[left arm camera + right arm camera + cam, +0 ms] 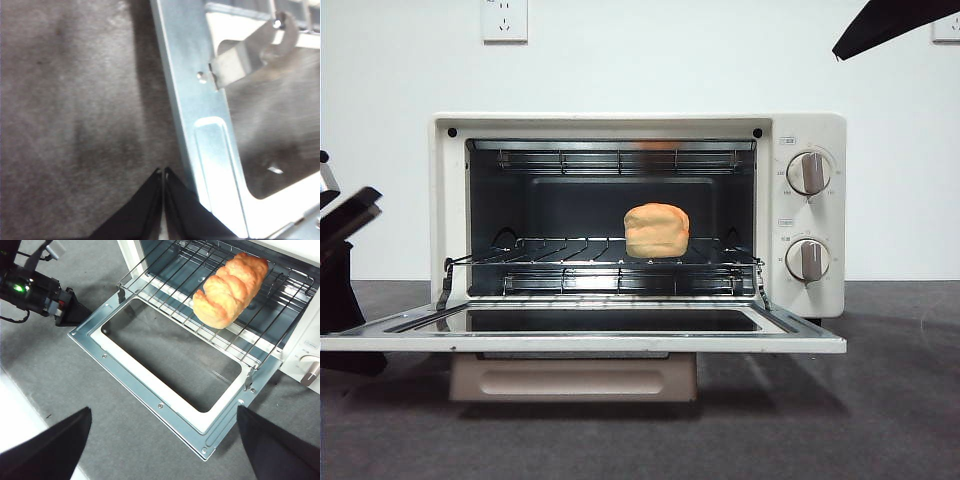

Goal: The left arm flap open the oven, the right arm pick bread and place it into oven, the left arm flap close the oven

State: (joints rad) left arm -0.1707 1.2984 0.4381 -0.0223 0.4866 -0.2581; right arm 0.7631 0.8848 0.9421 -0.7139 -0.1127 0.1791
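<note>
Sitting on the wire rack (610,250) inside the oven (638,215), the bread (656,230) rests toward the right half of the cavity, its golden lumpy length lying across the rack bars in the right wrist view. The oven door (582,332) hangs fully open and flat, glass pane facing up, tan handle (574,378) below its front edge. The left tool (163,176) is low over the grey table (880,400), just beside the door's left outer corner, its two black jaws pressed together and gripping nothing; whether the tip touches the metal frame is hard to say from the blurred wrist view. The right tool (165,440) is raised well above and in front of the open door, jaws spread wide and empty. Two round knobs (808,172) sit on the oven's right panel.
</note>
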